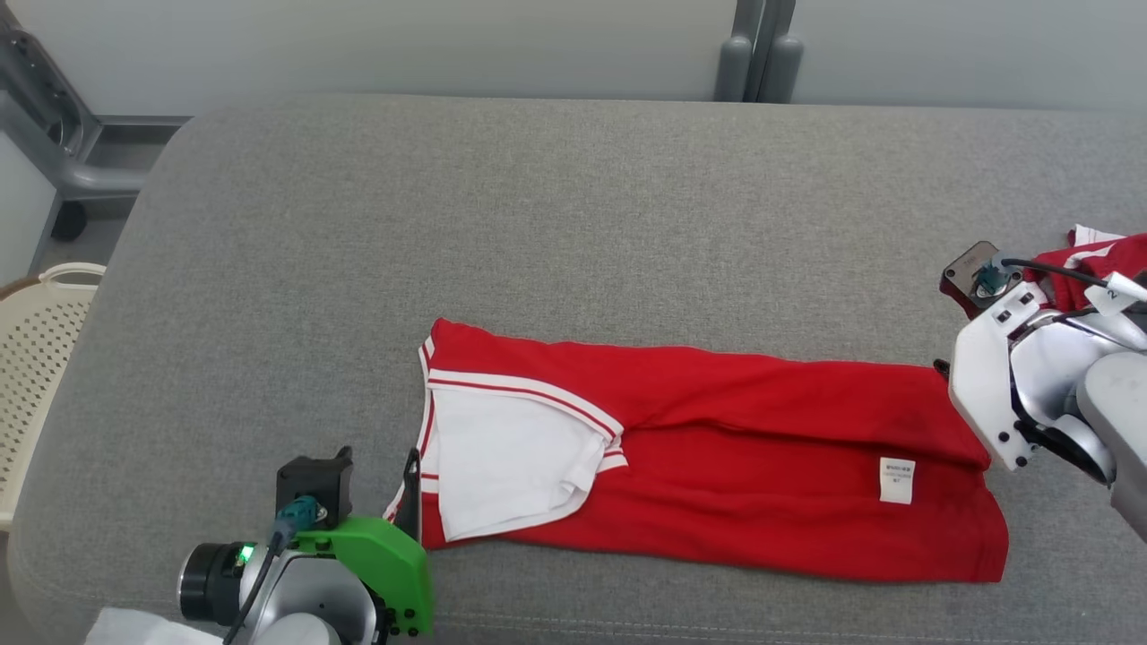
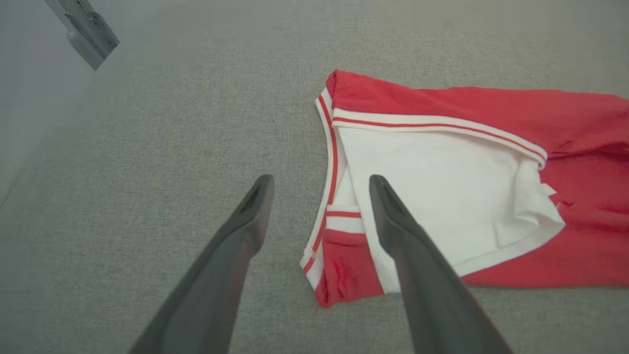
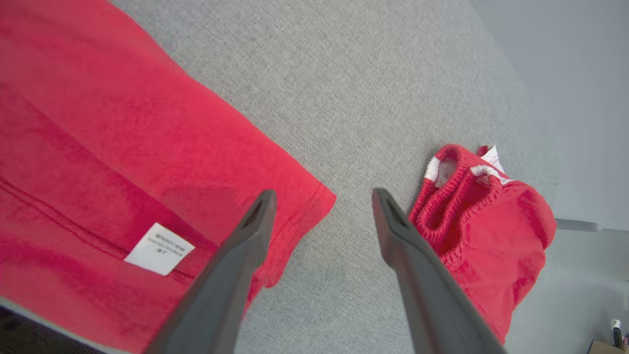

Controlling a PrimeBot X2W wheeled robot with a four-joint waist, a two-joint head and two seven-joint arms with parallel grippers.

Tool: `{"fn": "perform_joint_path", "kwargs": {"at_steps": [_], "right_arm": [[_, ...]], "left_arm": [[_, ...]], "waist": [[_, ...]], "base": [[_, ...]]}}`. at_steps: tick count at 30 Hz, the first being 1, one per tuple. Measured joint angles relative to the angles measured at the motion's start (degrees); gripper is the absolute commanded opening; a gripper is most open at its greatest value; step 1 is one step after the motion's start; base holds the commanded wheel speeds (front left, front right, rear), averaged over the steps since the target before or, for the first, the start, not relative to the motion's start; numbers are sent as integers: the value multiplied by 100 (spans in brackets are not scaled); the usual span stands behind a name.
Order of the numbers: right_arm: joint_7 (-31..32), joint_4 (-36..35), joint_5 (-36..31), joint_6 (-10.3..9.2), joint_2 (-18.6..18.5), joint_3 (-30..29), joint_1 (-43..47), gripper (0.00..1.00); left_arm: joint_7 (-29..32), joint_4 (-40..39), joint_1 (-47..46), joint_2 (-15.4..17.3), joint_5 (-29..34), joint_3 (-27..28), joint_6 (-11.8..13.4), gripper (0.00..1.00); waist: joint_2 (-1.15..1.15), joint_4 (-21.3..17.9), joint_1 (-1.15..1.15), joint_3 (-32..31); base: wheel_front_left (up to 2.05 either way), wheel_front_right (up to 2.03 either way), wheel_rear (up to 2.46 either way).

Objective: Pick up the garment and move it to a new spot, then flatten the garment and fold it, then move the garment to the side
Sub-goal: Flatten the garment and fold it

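Garment (image 1: 717, 466) lies folded on grey cushion (image 1: 538, 224), well apart from basket (image 1: 36, 358).

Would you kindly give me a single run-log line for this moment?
garment: flat on grey cushion, long strip | left end effector: open, empty, at sleeve end | right end effector: open, empty, at hem corner

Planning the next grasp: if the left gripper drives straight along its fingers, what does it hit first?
Likely the garment's striped edge, one finger over white fabric, the other over the bare grey cushion; depth unclear.
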Motion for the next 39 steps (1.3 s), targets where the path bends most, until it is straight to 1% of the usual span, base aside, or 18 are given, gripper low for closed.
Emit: {"fn": "perform_joint_path", "kwargs": {"at_steps": [2, 6, 9, 11, 12, 13, 15, 16, 17, 22, 24, 27, 29, 30, 33, 35, 39], "right_arm": [[-337, 9, -146, 0, 151, -302, 178, 100], [-1056, 74, -482, 0, 511, -1095, 654, 100], [-1604, 76, -793, 1, 889, -1775, 1057, 100], [-1993, 48, -975, 1, 1200, -2327, 1360, 100], [-1993, 48, -975, 1, 1200, -2327, 1360, 100], [-2331, -36, -1196, 0, 1583, -2915, 1688, 100], [-2635, -193, -1347, -1, 2043, -3441, 2062, 100], [-2731, -286, -1480, -1, 2242, -3599, 2220, 100], [-2731, -286, -1480, -1, 2242, -3599, 2220, 100], [-3251, -747, -1934, 0, 3196, -4407, 2699, 100], [-3412, -883, -2060, 1, 3473, -4590, 2826, 100], [-3617, -1007, -2108, 0, 3660, -4815, 2956, 100], [-3772, -1065, -1998, -1, 3733, -4933, 3081, 100], [-3865, -1067, -1874, -1, 3741, -4898, 3147, 100], [-4018, -1017, -1644, -1, 3749, -4758, 3258, 100], [-4122, -975, -1611, -1, 3752, -4682, 3333, 100], [-4364, -949, -1722, -2, 3755, -4432, 3495, 100]], "left_arm": [[-261, 11, 13, -1, 23, 64, 12, 100], [-857, 1, 97, -10, 87, 235, 109, 100], [-1317, -8, 144, -40, 103, 396, 122, 100], [-1617, 3, 214, -60, 83, 514, 161, 100], [-1617, 3, 214, -60, 83, 514, 161, 100], [-1800, 11, 308, -62, 80, 565, 130, 100], [-1912, -7, 375, -73, 57, 631, 52, 100], [-1951, -20, 396, -78, 48, 676, 34, 100], [-1951, -20, 396, -78, 48, 676, 34, 100], [-2026, 27, 595, -81, -19, 853, -5, 100], [-2048, 5, 618, -89, -27, 918, -52, 100], [-2057, -87, 703, -179, -47, 1121, -120, 100], [-2075, -309, 778, -323, -54, 1434, -299, 100], [-2081, -414, 882, -399, 32, 1574, -489, 100], [-2081, -428, 1041, -478, 192, 1689, -797, 100], [-2082, -408, 1118, -553, 330, 1775, -958, 100], [-2082, -282, 1194, -591, 644, 1777, -1288, 100]], "waist": [[0, -4, 0, -62], [0, -5, 0, -216], [0, 0, 0, -348], [0, 7, 0, -443], [0, 7, 0, -443], [0, 19, 0, -545], [0, 36, 0, -641], [0, 45, 0, -684], [0, 45, 0, -684], [0, 56, 0, -850], [0, 48, 0, -901], [0, 37, 0, -973], [0, 29, 0, -1042], [0, 17, 0, -1081], [0, -13, 0, -1127], [0, -36, 0, -1152], [0, -70, 0, -1179]], "base": [[0, 0, 0], [0, 0, 0], [0, 0, 0], [0, 0, 0], [0, 0, 0], [0, 0, 0], [0, 0, 0], [0, 0, 0], [0, 0, 0], [0, 0, 0], [0, 0, 0], [0, 0, 0], [0, 0, 0], [0, 0, 0], [0, 0, 0], [0, 0, 0], [0, 0, 0]]}}
